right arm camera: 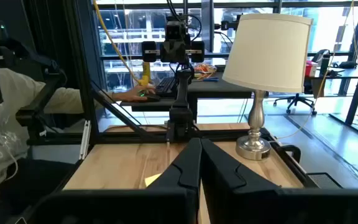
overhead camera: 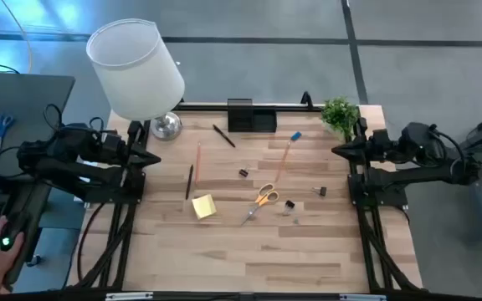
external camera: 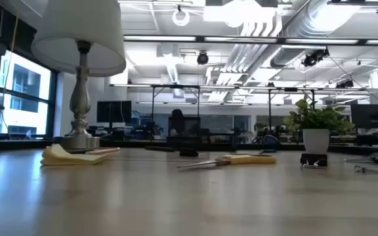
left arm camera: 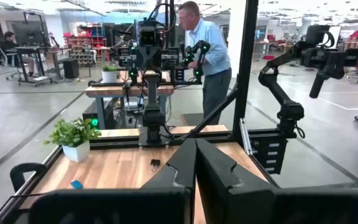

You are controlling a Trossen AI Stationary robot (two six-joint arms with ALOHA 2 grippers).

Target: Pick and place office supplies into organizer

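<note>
Both tools are squeezed tight and hold nothing. Left tool [overhead camera: 146, 157] waits at the left edge of the wooden counter [overhead camera: 224, 259], and right tool [overhead camera: 341, 150] waits at the right edge, both pointing inward with dark pointy fingers.

The organizer [overhead camera: 250, 118] is a small black boxy tray at the middle of the back edge. The counter is made of pale wood strips.

The orange-handled scissors [overhead camera: 262, 201] lie near the middle, with thin metal blades. The square yellow sticky-note pad [overhead camera: 204, 206] lies to their left. A thin orange pencil [overhead camera: 281, 163] lies slanted above the scissors, and the small blue eraser [overhead camera: 295, 135] sits by its far tip. A black pen [overhead camera: 223, 135] lies near the organizer. A tiny black binder clip [overhead camera: 243, 173] sits in the middle.

A lamp [overhead camera: 137, 71] with a round white shade and shiny metal foot stands at the back left corner. A small leafy green plant [overhead camera: 340, 113] stands at the back right corner.
</note>
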